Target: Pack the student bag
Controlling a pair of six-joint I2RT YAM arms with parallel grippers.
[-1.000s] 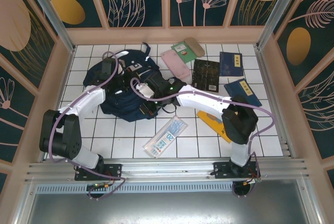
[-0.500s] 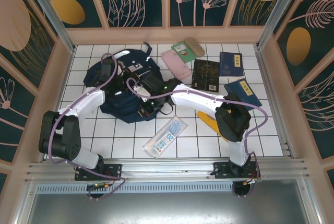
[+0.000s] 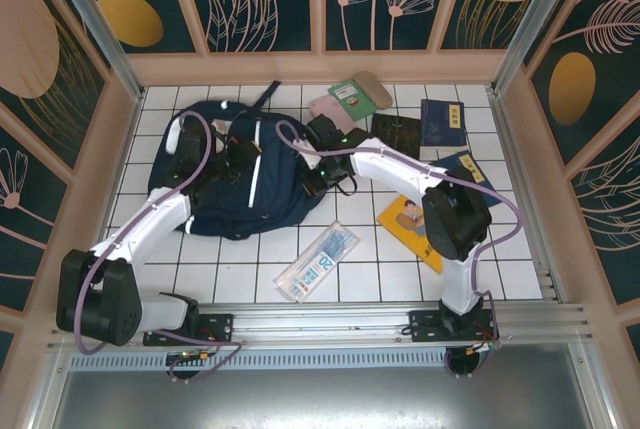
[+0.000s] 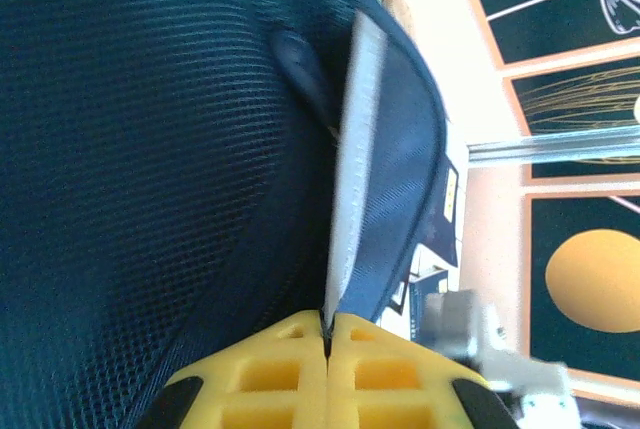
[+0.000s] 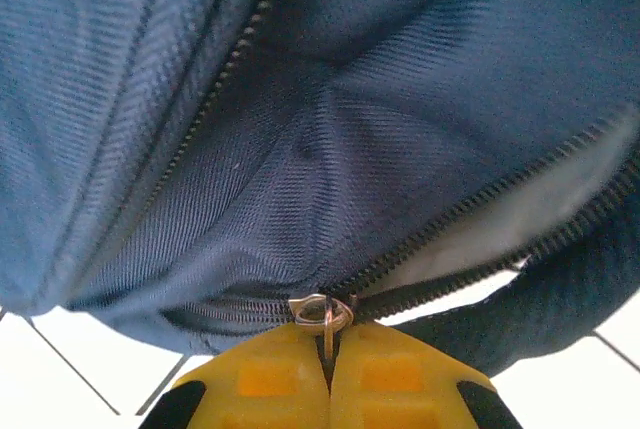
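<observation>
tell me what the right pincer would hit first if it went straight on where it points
The right pincer, shut on the zipper pull, points straight into the student bag: its navy fabric just past the zipper comes first, though depth is hard to judge.

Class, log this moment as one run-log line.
left fingers: shut on student bag | right fingers: shut on zipper pull | zipper: partly open

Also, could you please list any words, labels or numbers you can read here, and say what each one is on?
No text here is legible.
Clear pouch: blue print, too small to read.
Navy book: pale label, blurred.
Green book: white label, blurred.
Yellow book: picture cover, lettering too small.
Student bag: white stripe, no lettering made out.
</observation>
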